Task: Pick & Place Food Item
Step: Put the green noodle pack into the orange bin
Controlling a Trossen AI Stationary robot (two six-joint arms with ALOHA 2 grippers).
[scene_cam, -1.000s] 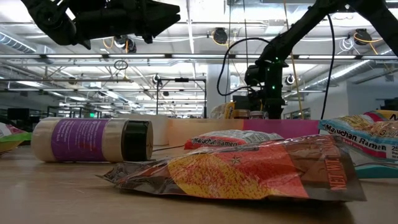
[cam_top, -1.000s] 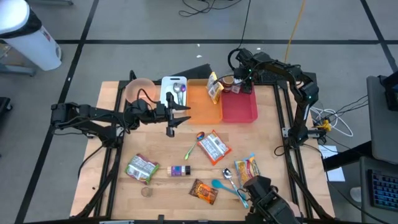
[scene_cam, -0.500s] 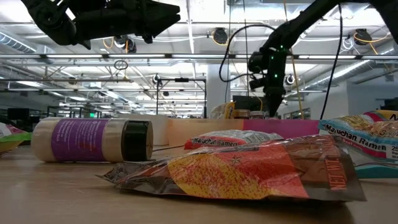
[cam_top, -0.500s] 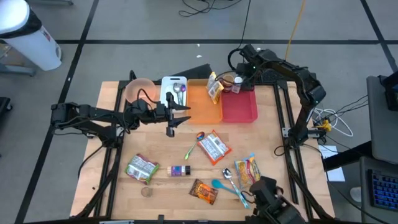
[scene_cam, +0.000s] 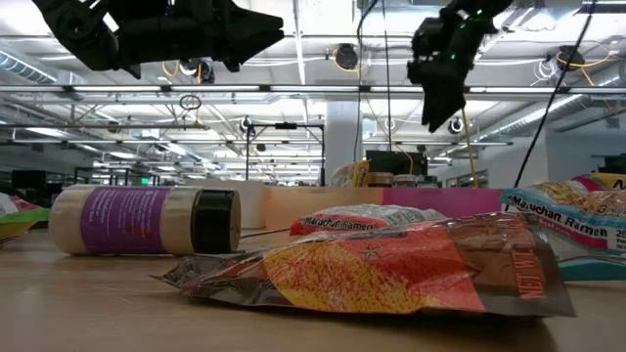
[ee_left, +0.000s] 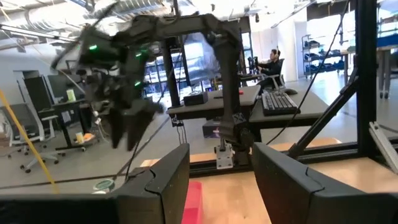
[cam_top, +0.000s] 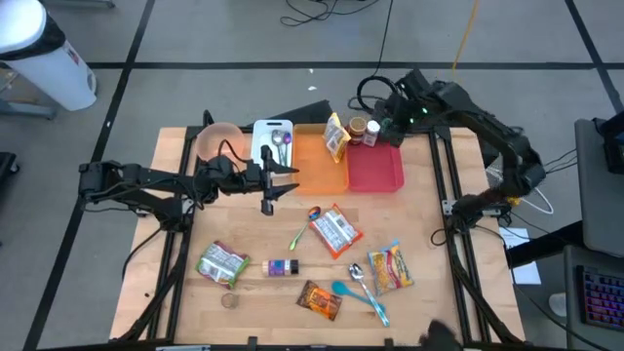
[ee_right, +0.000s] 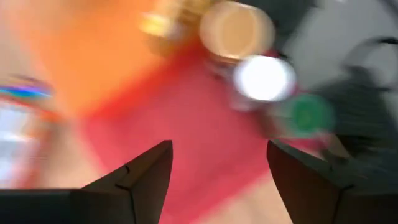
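A robotics lab: desks (ee_left: 249,102) with a keyboard (ee_left: 281,101) at centre right, exposed ceiling pipes (scene_cam: 293,93) across the top.

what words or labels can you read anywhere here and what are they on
"Maruchan Ramen": on the ramen packet at the right edge of the low view.
"Maruchan Ramen": on the second ramen packet farther back in the low view, partly hidden.
Orange snack bag: red print at its right end, not legible.
Purple-labelled jar: small print, too blurred to read.
Other packets in the high view: too small to read.
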